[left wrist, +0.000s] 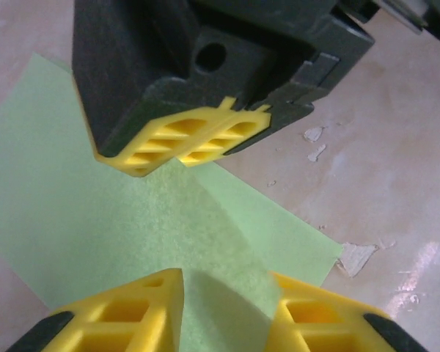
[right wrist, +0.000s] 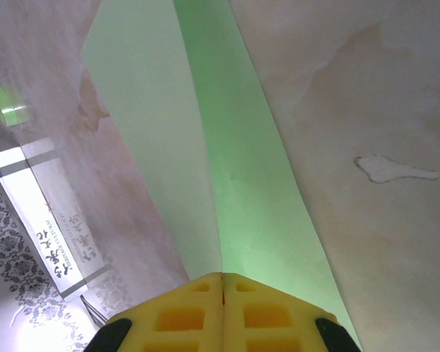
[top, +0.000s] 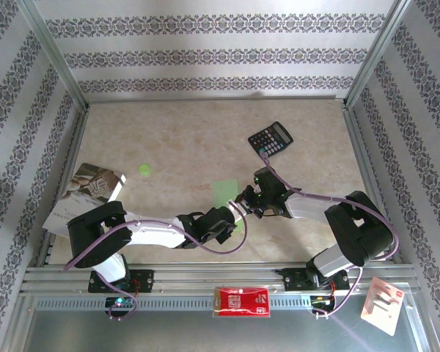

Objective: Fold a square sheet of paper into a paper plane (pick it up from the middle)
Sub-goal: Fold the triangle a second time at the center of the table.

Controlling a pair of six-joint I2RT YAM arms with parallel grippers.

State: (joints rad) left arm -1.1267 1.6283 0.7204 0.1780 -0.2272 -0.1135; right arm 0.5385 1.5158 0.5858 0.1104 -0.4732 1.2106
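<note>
Pinching the square sheet of paper [top: 224, 192] on the bench [top: 169, 139], my right gripper [right wrist: 221, 279] clamps its raised fold; my left gripper [left wrist: 227, 297] straddles it, partly open. I'd close squarely on the crease, edges aligned.

Open bare table [top: 183, 132] beyond the square sheet of paper [top: 224, 192], calculator [top: 270, 138] blocking back right, booklet [top: 88, 192] blocking left edge
</note>
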